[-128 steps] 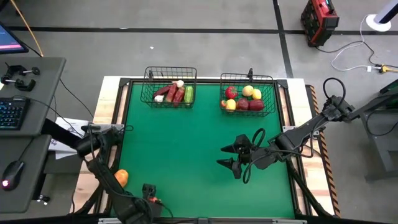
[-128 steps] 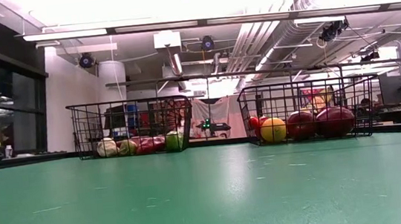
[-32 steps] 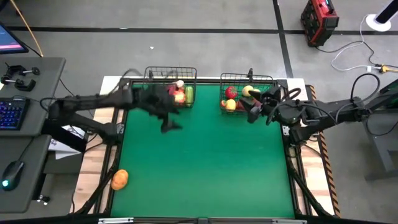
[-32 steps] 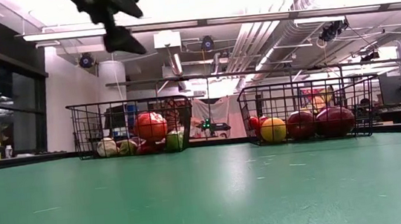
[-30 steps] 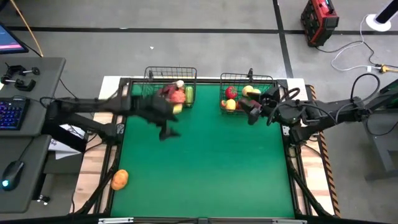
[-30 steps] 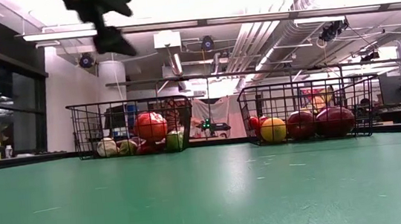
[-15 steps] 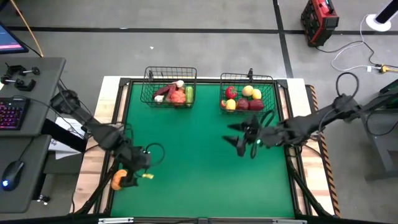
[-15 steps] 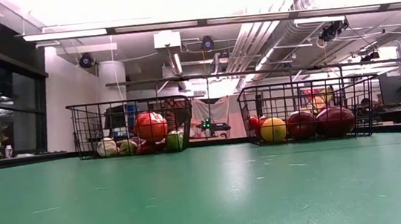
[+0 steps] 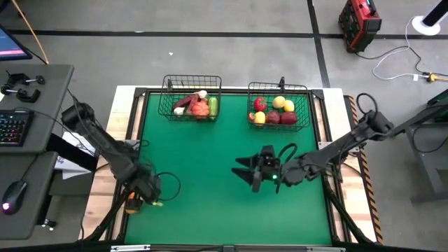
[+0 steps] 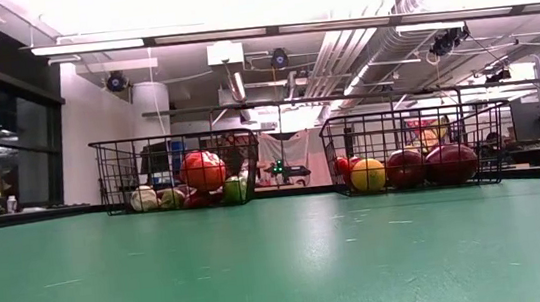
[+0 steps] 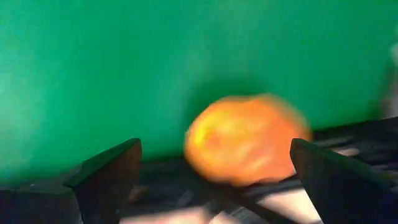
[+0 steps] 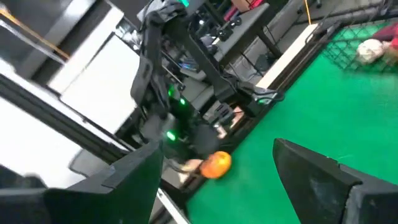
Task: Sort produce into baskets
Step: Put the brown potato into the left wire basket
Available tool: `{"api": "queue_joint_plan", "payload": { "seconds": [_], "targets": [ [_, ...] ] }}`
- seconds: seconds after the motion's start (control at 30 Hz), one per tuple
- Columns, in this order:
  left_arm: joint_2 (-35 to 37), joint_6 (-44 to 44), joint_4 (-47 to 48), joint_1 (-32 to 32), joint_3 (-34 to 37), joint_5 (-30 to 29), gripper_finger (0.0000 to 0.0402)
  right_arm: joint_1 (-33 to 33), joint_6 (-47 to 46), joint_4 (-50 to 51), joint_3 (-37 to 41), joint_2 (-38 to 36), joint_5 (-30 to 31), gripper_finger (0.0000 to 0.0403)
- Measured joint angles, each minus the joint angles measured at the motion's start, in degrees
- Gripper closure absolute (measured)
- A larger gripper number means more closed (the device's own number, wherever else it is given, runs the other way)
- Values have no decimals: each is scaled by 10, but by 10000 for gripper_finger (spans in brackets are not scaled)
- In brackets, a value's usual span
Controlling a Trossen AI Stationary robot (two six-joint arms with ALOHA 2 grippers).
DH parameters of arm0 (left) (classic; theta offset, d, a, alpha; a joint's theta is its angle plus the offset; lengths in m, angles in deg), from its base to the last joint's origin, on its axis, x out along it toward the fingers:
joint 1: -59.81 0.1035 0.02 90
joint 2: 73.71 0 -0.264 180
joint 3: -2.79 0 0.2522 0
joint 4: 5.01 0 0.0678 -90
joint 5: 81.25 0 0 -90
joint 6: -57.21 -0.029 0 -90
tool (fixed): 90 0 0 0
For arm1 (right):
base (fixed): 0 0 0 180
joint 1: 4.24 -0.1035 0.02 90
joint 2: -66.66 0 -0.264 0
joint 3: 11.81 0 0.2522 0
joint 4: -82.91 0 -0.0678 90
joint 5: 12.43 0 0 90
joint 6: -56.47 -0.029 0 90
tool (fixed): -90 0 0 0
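From above, the green tabletop (image 9: 210,161) lay open between the two baskets (image 9: 192,98) and the spread right hand (image 9: 246,173), which had drawn back from them. In the left wrist view, the left hand (image 11: 214,180), newly lowered, stood spread around the orange (image 11: 244,139) at the tabletop's edge.

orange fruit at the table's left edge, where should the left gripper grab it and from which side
Grip the orange fruit across its rounded middle, coming from above. It lies against the frame on the green mat's edge, and the open left gripper already has a finger on each side, so probably just lower and close.
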Motion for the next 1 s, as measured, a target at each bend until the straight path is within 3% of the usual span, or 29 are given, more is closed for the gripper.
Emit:
{"api": "queue_joint_plan", "payload": {
  "seconds": [0.17,0.27,0.43,0.63,1.0],
  "targets": [
    [-90,3,128,-18,-22,13,2,5,-50,-40,0,32,0,107],
    [-119,39,130,-36,-49,29,2,8,-69,-40,0,37,0,107],
    [-113,203,66,-60,-95,-1,2,8,-73,-41,0,38,0,107],
    [-112,401,81,-91,-89,-62,2,8,-63,-39,0,38,-11,107],
    [-117,597,53,-127,-77,-54,2,24,-59,-12,0,38,-80,107]
  ]
}}
